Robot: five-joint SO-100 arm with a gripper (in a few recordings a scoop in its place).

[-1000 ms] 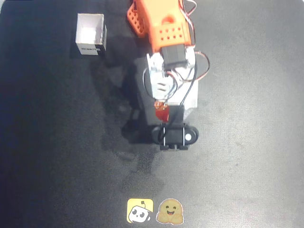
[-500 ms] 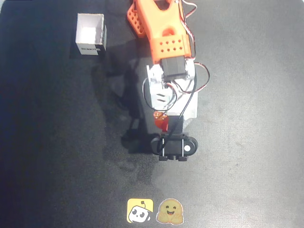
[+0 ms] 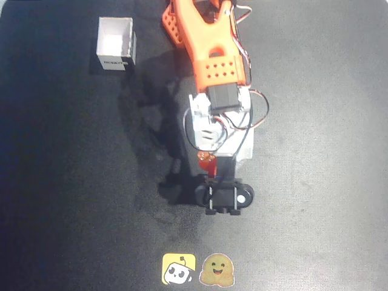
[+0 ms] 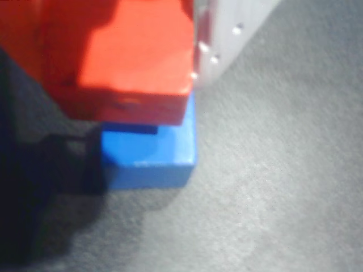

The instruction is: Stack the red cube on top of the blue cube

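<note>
A: Dark, matte black tabletop (image 3: 315, 182) here, a small white open-topped box (image 3: 116, 43) sitting well off in the upper left of the overhead view, and two cartoon stickers (image 3: 197, 268) at the bottom edge.

B: And the orange arm reaches down the middle. Its gripper (image 3: 206, 162) is pinching the small matte red-orange cube (image 4: 133, 56), with a white finger (image 4: 227, 34) pressed against the cube's right face in the wrist view.

A: Look underneath! The small bright blue matte cube (image 4: 150, 153) sits on the table directly below the red one, peeking out toward the lower right.

B: Whether the two are touching, I can't say; a dark shadow band runs between them. They look slightly offset.

A: How does the red cube handle, you reckon?

B: Looks rigid and light, flat faces, so a squeeze across two opposite sides is the right hold. Matte surface should resist slipping. The risk I'd guess: the same-sized blue base leaves little margin, and a light cube nudges easily.
</note>
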